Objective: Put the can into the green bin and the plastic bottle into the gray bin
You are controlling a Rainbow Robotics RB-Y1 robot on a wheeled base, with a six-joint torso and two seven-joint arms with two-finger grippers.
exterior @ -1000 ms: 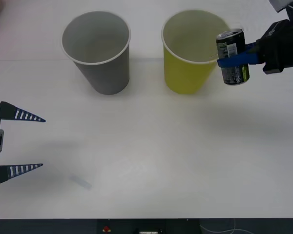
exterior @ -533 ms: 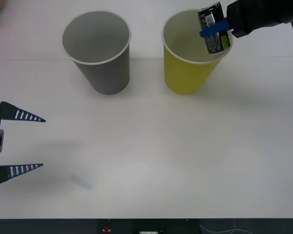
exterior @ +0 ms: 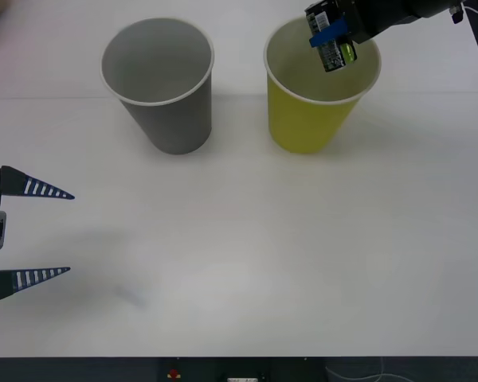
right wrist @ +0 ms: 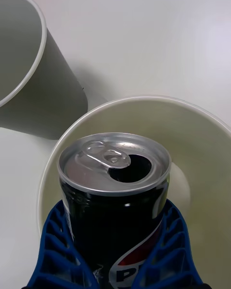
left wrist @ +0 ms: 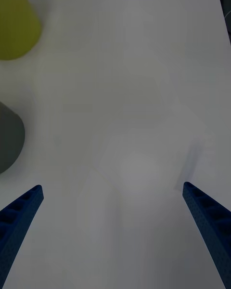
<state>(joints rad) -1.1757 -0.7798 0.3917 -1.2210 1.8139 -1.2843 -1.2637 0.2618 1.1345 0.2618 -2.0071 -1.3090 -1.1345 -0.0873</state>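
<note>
Gripping can (exterior: 330, 41) tight, right hand (exterior: 328, 36) above green bin (exterior: 311, 119) rim; left hand (exterior: 32, 232) wide open, empty.

Two bins stand side by side at the far part of the worktop (exterior: 247, 239), apart from each other. The gray bin (exterior: 161, 87) is on the robot's left, the green bin (exterior: 311, 103) on its right. The right tool (exterior: 328, 33) hangs above the mouth of the green bin, toward its far right rim, gripping the can (exterior: 331, 44), which sits tilted over the opening with its lower end inside the rim line. The left tool (exterior: 32, 232) rests low over the near left edge of the worktop, well apart from both bins, its fingers (exterior: 36, 189) spread with nothing between them.
</note>
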